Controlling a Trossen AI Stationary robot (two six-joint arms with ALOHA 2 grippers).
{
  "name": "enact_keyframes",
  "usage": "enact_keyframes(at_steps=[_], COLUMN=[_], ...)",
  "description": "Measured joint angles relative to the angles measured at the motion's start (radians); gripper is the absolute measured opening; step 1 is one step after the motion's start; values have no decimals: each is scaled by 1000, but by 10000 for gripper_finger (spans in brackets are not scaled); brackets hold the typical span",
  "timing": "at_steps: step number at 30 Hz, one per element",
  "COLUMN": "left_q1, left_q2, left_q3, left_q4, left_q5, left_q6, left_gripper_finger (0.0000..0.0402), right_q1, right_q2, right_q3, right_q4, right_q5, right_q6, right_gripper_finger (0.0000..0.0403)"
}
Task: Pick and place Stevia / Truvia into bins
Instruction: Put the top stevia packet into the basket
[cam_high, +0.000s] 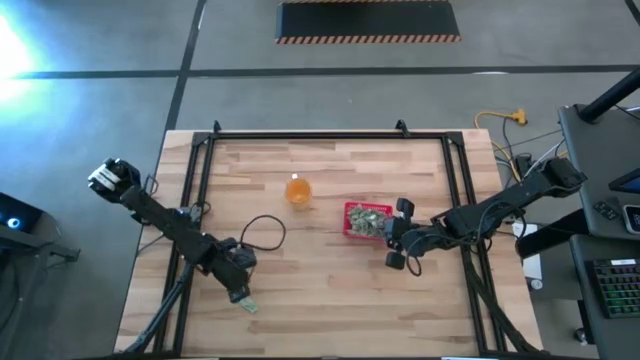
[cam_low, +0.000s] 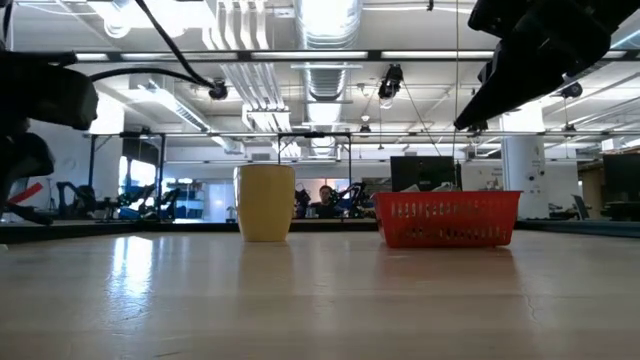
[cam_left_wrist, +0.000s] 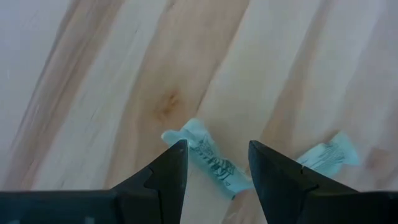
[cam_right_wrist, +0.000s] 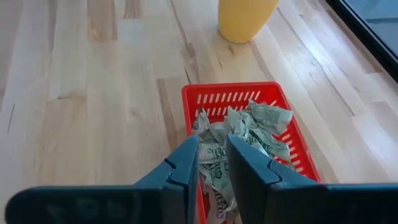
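The red basket (cam_high: 366, 221) (cam_right_wrist: 236, 99) (cam_low: 447, 218) sits right of the table's middle with a heap of green-and-white packets (cam_right_wrist: 245, 134) inside. My right gripper (cam_right_wrist: 212, 148) (cam_high: 396, 243) hovers at the basket's right near corner, fingers only narrowly apart, with nothing seen between them. My left gripper (cam_left_wrist: 217, 155) (cam_high: 240, 292) is low over the table's left near part and open. One packet (cam_left_wrist: 208, 158) (cam_high: 248, 305) lies flat on the wood between its fingertips. I cannot tell whether they touch it. A second packet (cam_left_wrist: 326, 155) lies just beside it.
A translucent orange cup (cam_high: 298, 190) (cam_low: 266, 202) (cam_right_wrist: 245, 18) stands left of and beyond the basket. A black cable (cam_high: 262, 232) loops above the wood near the left arm. A black frame (cam_high: 330, 136) runs along the table's far and side edges.
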Motion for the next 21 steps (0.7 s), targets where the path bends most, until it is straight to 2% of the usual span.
enact_keyframes(at_steps=[15,18,21], left_q1=[-15,-15,-15], left_q2=[75,77,74], left_q3=[1,2,5], left_q4=[-5,-9,-13], left_q5=[38,39,41], left_q6=[-34,-31,-3], left_gripper_finger=[149,129,89], right_q1=[0,0,0], right_q2=[0,0,0], right_q3=[-17,-17,-18], right_q4=[39,40,40], right_q5=[2,2,2], right_q6=[-11,-11,-11], right_gripper_finger=[71,69,68])
